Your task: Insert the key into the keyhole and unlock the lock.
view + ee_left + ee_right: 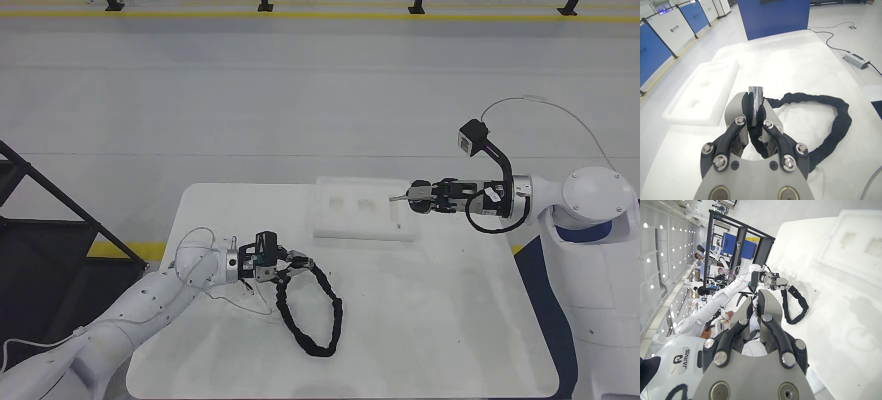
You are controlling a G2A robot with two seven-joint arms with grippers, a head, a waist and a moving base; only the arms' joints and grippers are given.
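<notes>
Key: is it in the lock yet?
Out. The right gripper holds the key well apart from the lock, clamped in the left gripper.

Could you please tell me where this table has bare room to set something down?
Widest: the table between the chain lock and the right edge, nearer than the foam tray. Smaller: left of the tray. Crowded around the left tool gripping the lock, and where the right tool holds the key by the tray's right end.
</notes>
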